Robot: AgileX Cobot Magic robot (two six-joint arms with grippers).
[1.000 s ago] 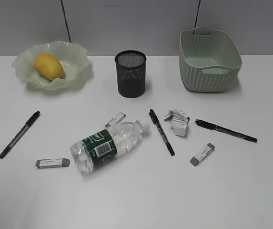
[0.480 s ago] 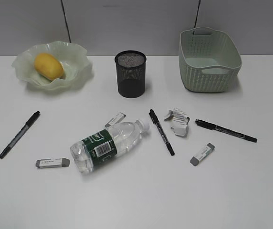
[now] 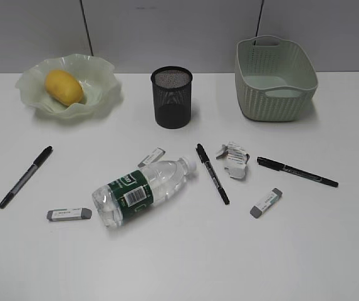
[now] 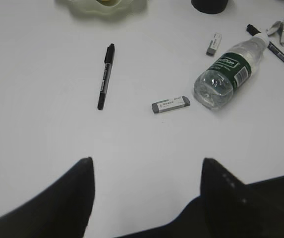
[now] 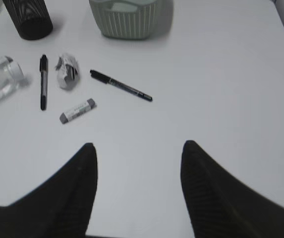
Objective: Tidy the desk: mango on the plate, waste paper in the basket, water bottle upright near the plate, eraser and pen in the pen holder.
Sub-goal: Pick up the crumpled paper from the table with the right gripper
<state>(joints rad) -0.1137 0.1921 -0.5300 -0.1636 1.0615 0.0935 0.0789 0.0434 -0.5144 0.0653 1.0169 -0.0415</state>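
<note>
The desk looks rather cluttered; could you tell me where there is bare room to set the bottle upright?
Free: the white strip between the plate and the pen holder, and the whole front edge of the desk. Crowded: the middle, where the water bottle, pens, erasers and waste paper lie close together.

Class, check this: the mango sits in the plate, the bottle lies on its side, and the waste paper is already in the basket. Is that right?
Not quite. The waste paper is not in the basket; it lies on the desk, as the exterior view shows. The mango does sit in the plate, and the bottle does lie on its side.
</note>
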